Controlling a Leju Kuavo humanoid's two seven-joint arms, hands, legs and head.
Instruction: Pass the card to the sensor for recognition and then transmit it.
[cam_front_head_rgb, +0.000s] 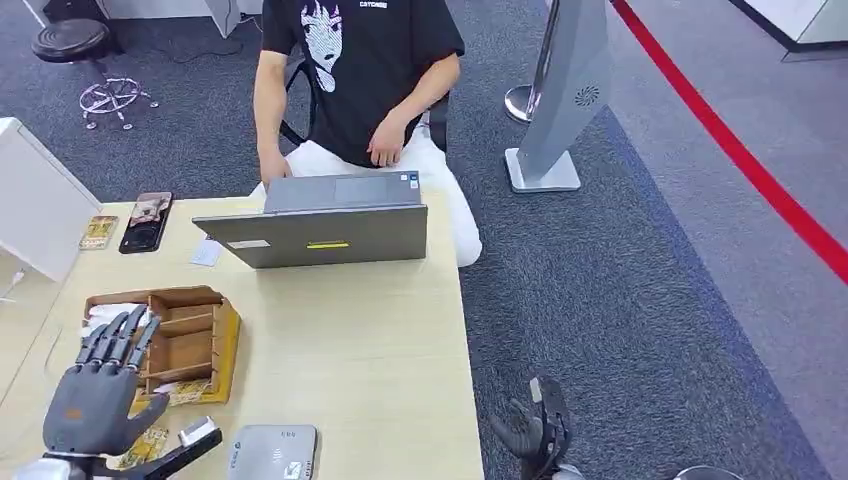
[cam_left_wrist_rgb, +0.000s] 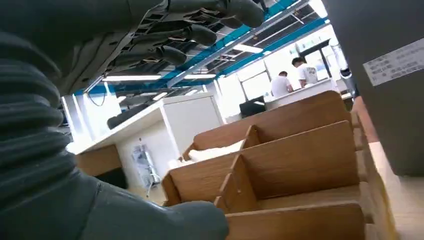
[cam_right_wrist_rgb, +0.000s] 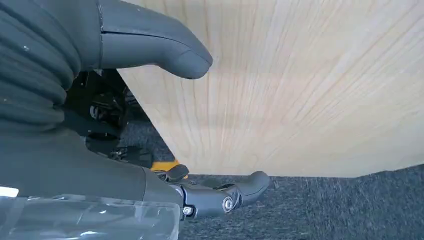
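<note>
At the lower left of the head view we saw the left hand hovering over the near end of the wooden organizer, its fingers spread and straight, holding nothing; in the left wrist view the same hand sat just before the organizer's dividers, the fingers extended above them; white paper lay in the organizer's far compartment. The right hand hung beside the table edge at the bottom centre, over the grey carpet; we could not tell its state. A grey sensor lay on the table at the bottom edge, right of the left hand; yellowish cards lay by the thumb, between organizer and sensor. In the upper middle a person sat behind a grey laptop; a phone lay at the upper left of the table.
</note>
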